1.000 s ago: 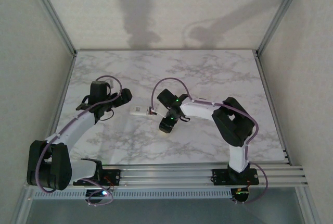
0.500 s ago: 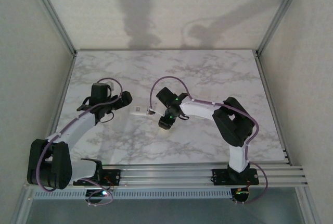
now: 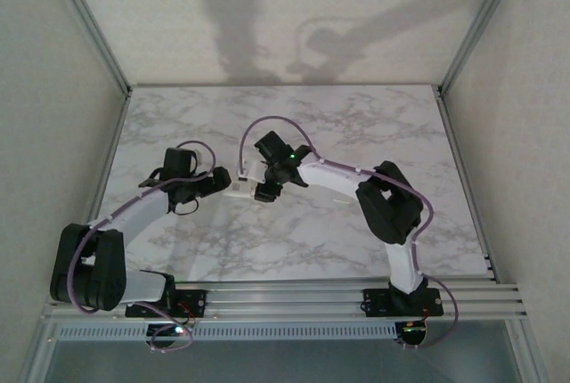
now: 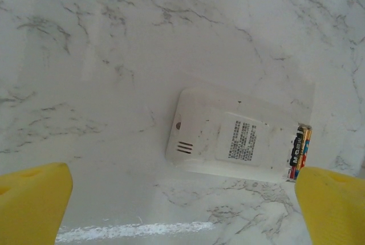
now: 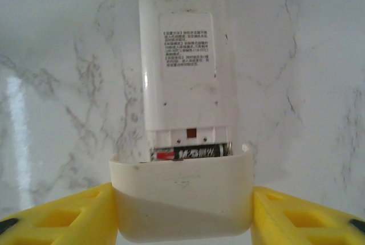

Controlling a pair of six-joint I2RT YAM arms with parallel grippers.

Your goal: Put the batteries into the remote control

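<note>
The white remote [image 3: 237,190] lies back-up on the marble table, label facing up [image 5: 181,62]. Its end compartment is uncovered, and a dark battery with a red band [image 5: 194,152] lies crosswise in it; the same battery [image 4: 299,151] shows at the remote's [image 4: 228,137] right end. My right gripper [image 5: 182,213] is shut on the white battery cover [image 5: 182,194], held just short of that open end, and its yellow fingers [image 5: 63,219] press the cover's sides. My left gripper [image 4: 182,211] stands open and wide at the remote's other end, holding nothing. A second, gold battery shows beside the dark one.
The marble table [image 3: 356,125] stretches bare behind and to the right of the arms. Both grippers [image 3: 216,178] [image 3: 265,189] meet at the remote near the table's middle left. Metal frame posts and walls close in the sides.
My right gripper has swung left and away from me to the remote's open end, carrying the cover. The left gripper has moved lower by the remote's other end.
</note>
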